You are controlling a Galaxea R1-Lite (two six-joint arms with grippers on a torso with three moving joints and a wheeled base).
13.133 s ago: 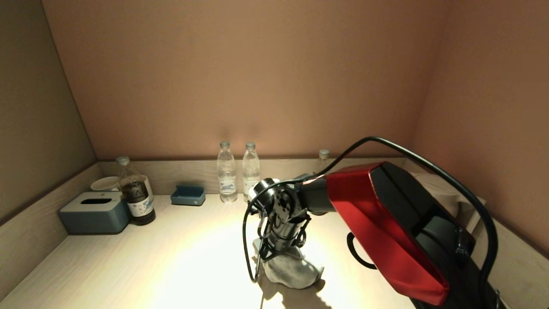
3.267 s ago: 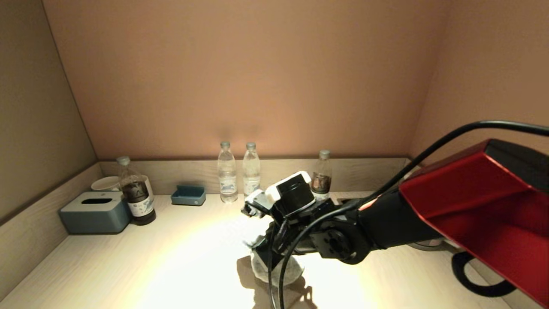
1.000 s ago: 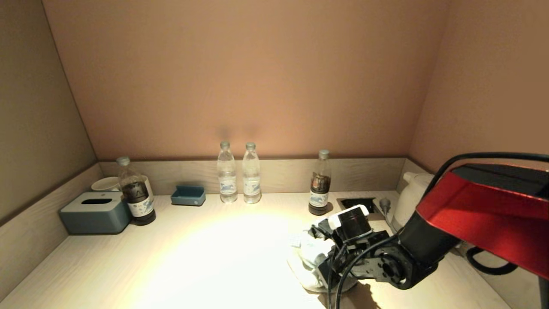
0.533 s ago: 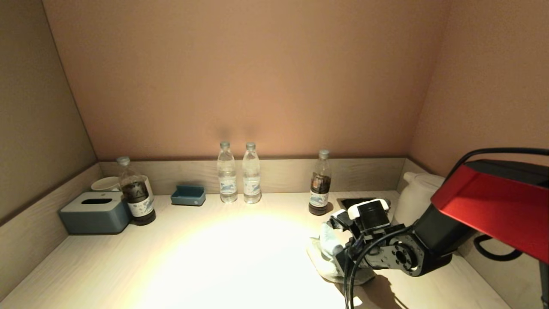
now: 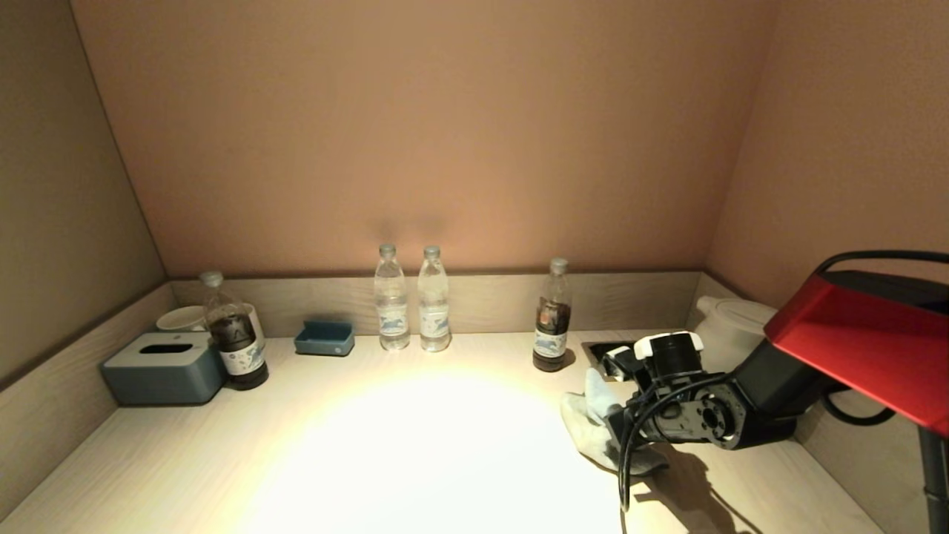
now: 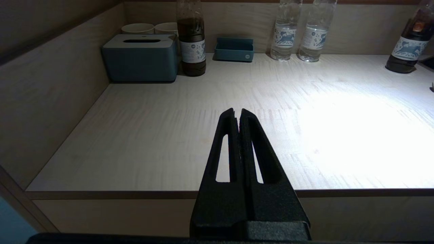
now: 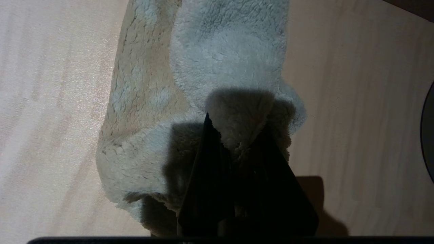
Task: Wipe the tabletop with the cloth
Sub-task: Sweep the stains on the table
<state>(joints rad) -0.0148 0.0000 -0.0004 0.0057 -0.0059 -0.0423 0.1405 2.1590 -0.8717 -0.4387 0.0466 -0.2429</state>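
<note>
Over on the left the left pincer [image 6: 239,113] is hanging idle past the surface's [image 5: 385,445] front edge with fingers pressed together, while on the right the right pincer [image 5: 614,439] is clamping the cloth [image 5: 593,419] and pressing it down near the kettle [image 5: 730,334].

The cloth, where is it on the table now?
In the head view, the cloth lies on the table's right side, gripped by the right end effector, in front of the dark bottle.

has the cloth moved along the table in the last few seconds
Yes. The cloth, pinched in the right tool, has slid toward the robot's right, from below the two water bottles to past the dark bottle.
</note>
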